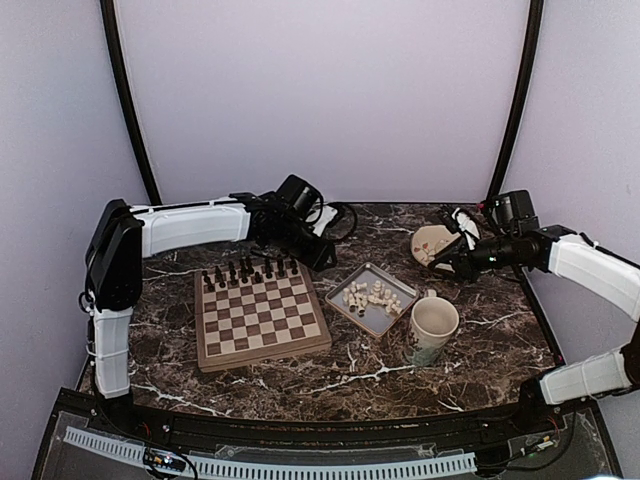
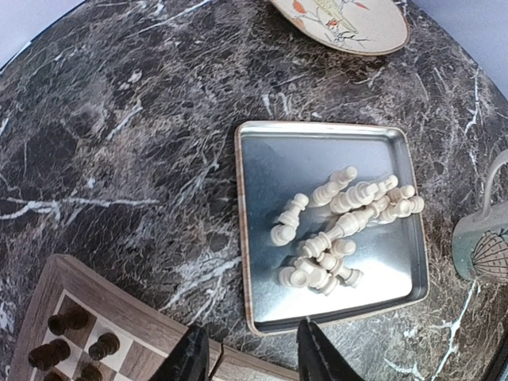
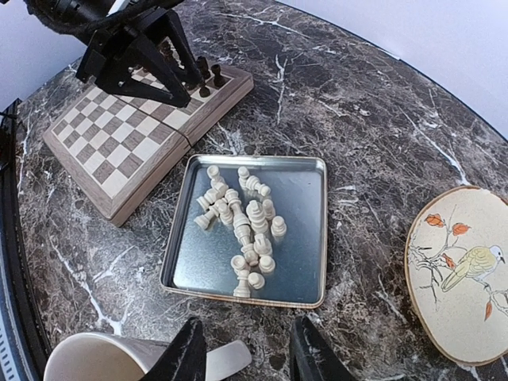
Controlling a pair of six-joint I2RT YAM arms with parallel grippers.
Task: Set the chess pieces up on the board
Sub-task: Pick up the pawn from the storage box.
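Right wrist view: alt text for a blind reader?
Cream chess pieces lie heaped in a metal tray on a marble table, the open, empty right gripper at the bottom edge. A chessboard with dark pieces along one edge sits upper left, a mug lower left, a bird-painted plate right.

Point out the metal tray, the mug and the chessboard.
metal tray (image 2: 317,159): left wrist view, on its bare floor.
mug (image 1: 426,347): top view, on its outer wall.
chessboard (image 1: 262,320): top view, on empty squares near the middle.
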